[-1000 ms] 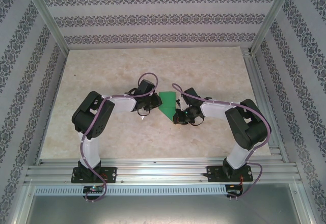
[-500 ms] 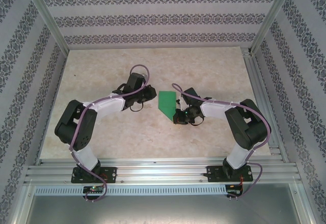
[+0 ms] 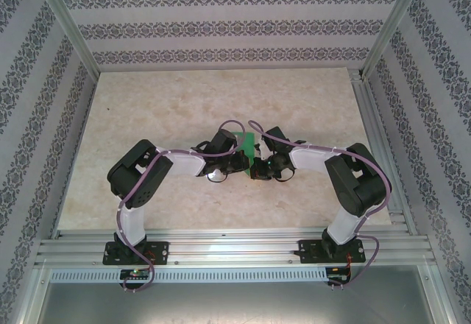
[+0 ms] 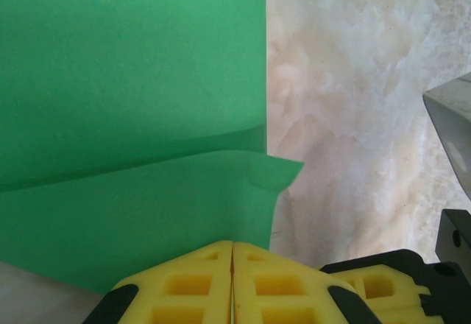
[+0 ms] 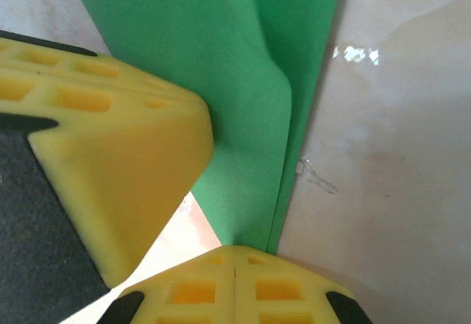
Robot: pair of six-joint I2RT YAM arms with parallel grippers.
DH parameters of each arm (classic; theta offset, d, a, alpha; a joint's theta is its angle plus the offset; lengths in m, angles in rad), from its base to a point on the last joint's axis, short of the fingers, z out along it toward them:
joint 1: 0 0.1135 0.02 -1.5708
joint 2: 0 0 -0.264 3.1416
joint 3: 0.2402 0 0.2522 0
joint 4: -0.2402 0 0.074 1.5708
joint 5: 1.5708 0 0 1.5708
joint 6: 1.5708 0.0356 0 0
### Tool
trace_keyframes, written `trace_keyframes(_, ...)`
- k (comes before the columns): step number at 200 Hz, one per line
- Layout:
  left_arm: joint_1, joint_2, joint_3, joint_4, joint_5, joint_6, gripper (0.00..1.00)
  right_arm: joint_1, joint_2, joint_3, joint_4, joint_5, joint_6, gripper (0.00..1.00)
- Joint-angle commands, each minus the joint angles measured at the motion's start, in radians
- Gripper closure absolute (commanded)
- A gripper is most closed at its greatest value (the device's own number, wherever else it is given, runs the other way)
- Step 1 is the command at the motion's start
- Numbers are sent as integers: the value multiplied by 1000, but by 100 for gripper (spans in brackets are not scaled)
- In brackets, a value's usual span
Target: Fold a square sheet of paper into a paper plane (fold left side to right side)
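- Leftmost, the left gripper (image 4: pixel 232 250) is seen with its yellow fingers pressed together at the near edge of the sheet of paper (image 4: pixel 132 81); whether a layer is caught between them cannot be told.
- Centrally, the sheet is laid on the table (image 4: pixel 353 81) between the two grippers. It is bright green, plain and already creased, with one flap overlapping another and a small corner jutting past the straight edge.
- Probably it is light, thin and limp, easily crumpled or torn, and apt to slide on the smooth table; a hold is best taken at an edge or corner.
- Rightmost, the right gripper (image 5: pixel 235 256) is shut and pressing down on the sheet's pointed near end, which lies flat on the table.
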Motion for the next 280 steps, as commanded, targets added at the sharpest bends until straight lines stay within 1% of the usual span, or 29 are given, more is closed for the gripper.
trace_keyframes(1, -1, 5, 24, 16, -46, 10, 90, 30, 90, -61, -128, 122, -22, 96)
trace_keyframes(45, 5, 1, -1, -41, -129, 43, 90, 30, 90, -56, -139, 128, -25, 96)
trace_keyframes(75, 37, 7, 8, -64, -138, 68, 90, 31, 96, -57, -140, 131, -27, 96)
trace_keyframes(99, 62, 15, 12, -82, -169, 92, 90, 31, 95, -59, -144, 130, -28, 96)
trace_keyframes(125, 111, 22, -2, -62, -167, 108, 90, 31, 90, -61, -149, 134, -29, 96)
trace_keyframes(181, 244, 53, 24, -82, -154, 161, 89, 31, 89, -66, -151, 132, -28, 96)
trace_keyframes(206, 289, 46, 22, -89, -135, 176, 88, 31, 83, -65, -150, 127, -28, 96)
trace_keyframes(223, 309, 7, 26, -110, -120, 188, 85, 33, 67, -50, -145, 119, -33, 96)
trace_keyframes(239, 324, -61, 29, -143, -110, 205, 81, 33, 36, -17, -151, 103, -37, 95)
trace_keyframes(251, 339, -128, 29, -178, -107, 217, 75, 32, 7, 30, -179, 100, -45, 94)
trace_keyframes(280, 357, -308, -4, -256, -99, 228, 59, 31, -84, 181, -299, 136, -85, 82)
